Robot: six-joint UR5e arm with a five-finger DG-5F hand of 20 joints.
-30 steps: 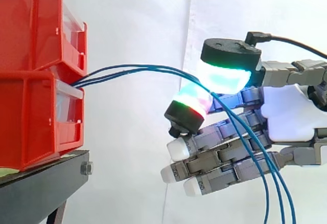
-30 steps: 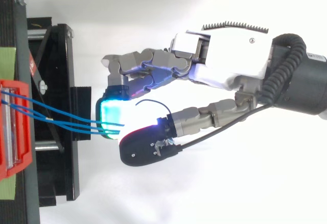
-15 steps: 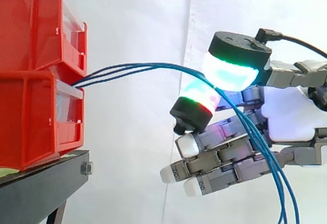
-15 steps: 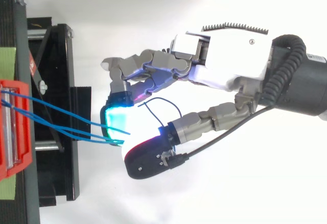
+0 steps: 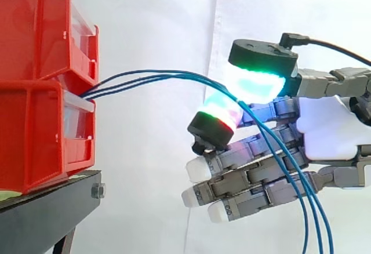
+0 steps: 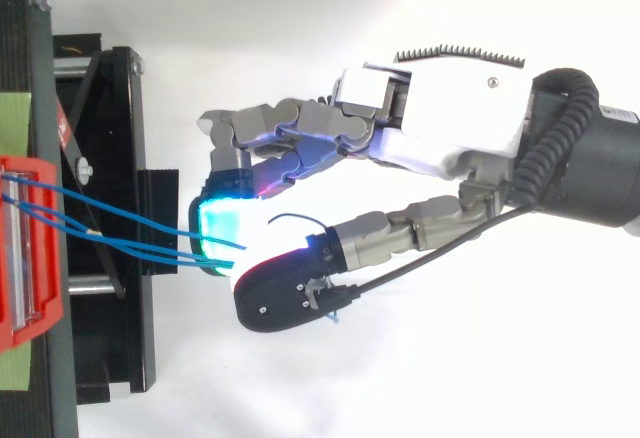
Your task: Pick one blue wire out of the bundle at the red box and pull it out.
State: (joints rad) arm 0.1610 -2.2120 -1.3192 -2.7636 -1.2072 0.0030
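Three thin blue wires (image 5: 151,79) leave the slot between two stacked red plastic bins (image 5: 35,138) at the left of the side view. They arch together toward centre frame, then fall away slack to the lower right edge. Bins: set on a black metal stand (image 5: 46,213), lower left, before a white curtain (image 5: 156,167). Robot hand (image 5: 327,126), grey-jointed with a white palm: enters from the right. Its thumb pad (image 5: 258,83), glowing cyan and green, is closed down against a finger pad (image 5: 219,115) banded green and red. The wires run between the two, so the hand grips the bundle in a pinch; whether one wire or all are caught cannot be told from either view. Other fingers: curled loosely beneath, lower centre, holding nothing, likely kept clear of the strands. Top view: the same wires cross from the bins at the left edge to the glowing pads at centre left, fanned at the bins and drawn close at the pinch. Judgement: the pinch sits well apart from the bins, leaving free length to draw on. The wires are not yet out, and separation of a single strand looks unsettled.
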